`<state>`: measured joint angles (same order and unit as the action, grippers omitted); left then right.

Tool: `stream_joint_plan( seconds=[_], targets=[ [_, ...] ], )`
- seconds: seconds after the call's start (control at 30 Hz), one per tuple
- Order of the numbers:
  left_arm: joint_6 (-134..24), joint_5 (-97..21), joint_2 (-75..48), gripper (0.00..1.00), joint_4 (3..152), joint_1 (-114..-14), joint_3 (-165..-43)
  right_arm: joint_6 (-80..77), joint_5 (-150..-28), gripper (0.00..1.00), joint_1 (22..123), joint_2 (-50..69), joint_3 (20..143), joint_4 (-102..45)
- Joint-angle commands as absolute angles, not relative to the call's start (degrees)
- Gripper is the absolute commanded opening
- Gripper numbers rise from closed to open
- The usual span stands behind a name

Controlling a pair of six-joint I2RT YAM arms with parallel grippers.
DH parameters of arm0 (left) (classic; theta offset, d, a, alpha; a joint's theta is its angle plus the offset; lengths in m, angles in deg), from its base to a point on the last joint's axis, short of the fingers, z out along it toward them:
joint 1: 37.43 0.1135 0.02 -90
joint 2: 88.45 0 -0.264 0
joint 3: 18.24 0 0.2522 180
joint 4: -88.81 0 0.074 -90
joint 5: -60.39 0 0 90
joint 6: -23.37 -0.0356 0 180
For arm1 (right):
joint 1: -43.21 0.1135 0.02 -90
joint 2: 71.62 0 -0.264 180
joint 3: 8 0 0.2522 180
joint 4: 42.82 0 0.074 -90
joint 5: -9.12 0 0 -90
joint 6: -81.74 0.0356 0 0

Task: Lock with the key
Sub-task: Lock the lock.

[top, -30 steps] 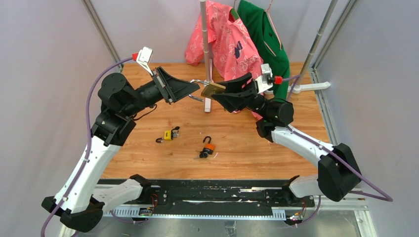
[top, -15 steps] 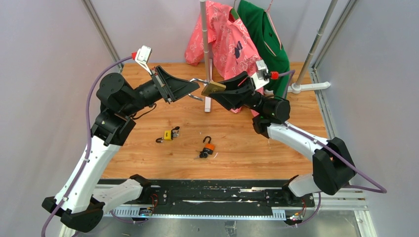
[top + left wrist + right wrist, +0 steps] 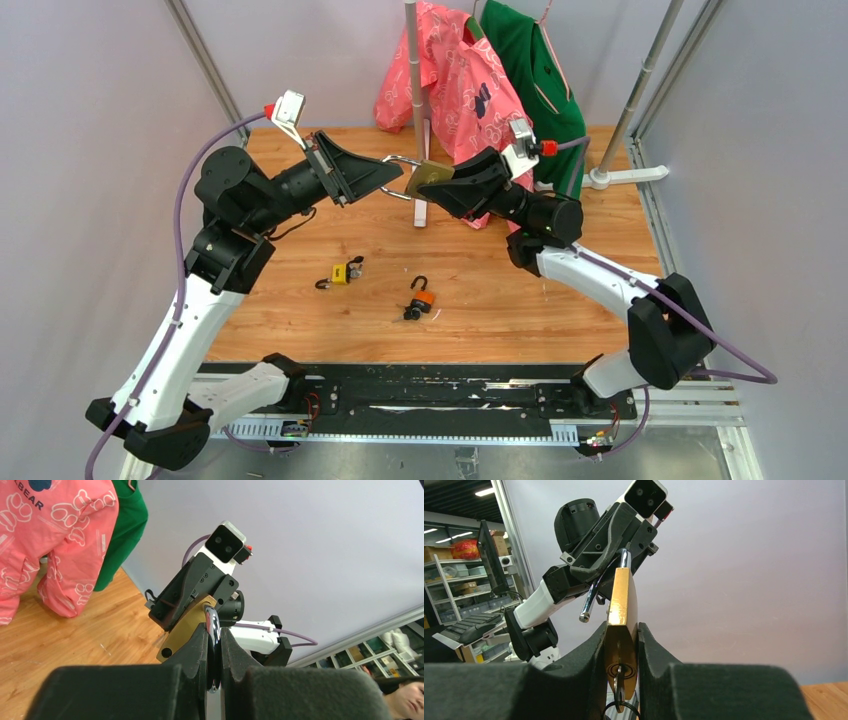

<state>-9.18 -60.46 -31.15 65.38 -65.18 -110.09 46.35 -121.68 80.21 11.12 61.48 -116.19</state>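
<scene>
Right hand (image 3: 443,184) clamps a flat, shiny brass padlock (image 3: 622,605).

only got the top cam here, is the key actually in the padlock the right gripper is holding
Observer: yes. The right wrist view shows the key in the keyhole at the bottom of the padlock, which is clamped in the right gripper.
Operator: is it pushed shut yet
Observer: no. The shackle is open, and its free end hangs beside the brass body, not in its hole.
Operator: what about the other arm
Observer: the left wrist view shows the left gripper shut on the shackle's steel bar, just above the brass body.
</scene>
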Motion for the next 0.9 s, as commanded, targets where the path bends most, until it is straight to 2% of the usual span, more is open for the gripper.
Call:
stream_joint_plan(
  seconds=[0.0, 0.17, 0.33, 0.53, 0.63, 0.73, 0.87],
  targets=[
    [-8.11, -61.85, -31.74, 0.0, 72.5, -64.85, -111.67, 47.44, -122.9, 0.16, 81.29, 12.2, 63.88, -120.47],
    [-8.95, -61.83, -31.68, 0.0, 71.88, -64.79, -111.68, 48.05, -123.29, 0.01, 81.44, 12.04, 64.63, -120.47],
    [-11.34, -63.33, -31.23, 0.0, 70.44, -64.01, -112.24, 55.1, -119.75, 0.0, 81.06, 10.65, 64.04, -119.97],
    [-13.1, -65.34, -30.81, 0.0, 71.02, -63.87, -111.58, 70.04, -122.82, 0.0, 80.96, 11.43, 65.74, -118.2],
    [-12.83, -65.78, -30.92, 0.0, 72.1, -63.89, -110.22, 70.84, -123.44, 0.0, 81.02, 8.97, 64.56, -115.22],
    [-12.51, -66.07, -31.18, 0.0, 73.35, -63.89, -109.01, 65.84, -123.53, 0.0, 81.14, 4.53, 63.96, -104.76],
    [-12.66, -64.84, -32.8, 0.0, 76.56, -63.89, -105.46, 49.83, -125.29, 0.0, 81.23, -2.32, 69.19, -75.94]
  ],
)
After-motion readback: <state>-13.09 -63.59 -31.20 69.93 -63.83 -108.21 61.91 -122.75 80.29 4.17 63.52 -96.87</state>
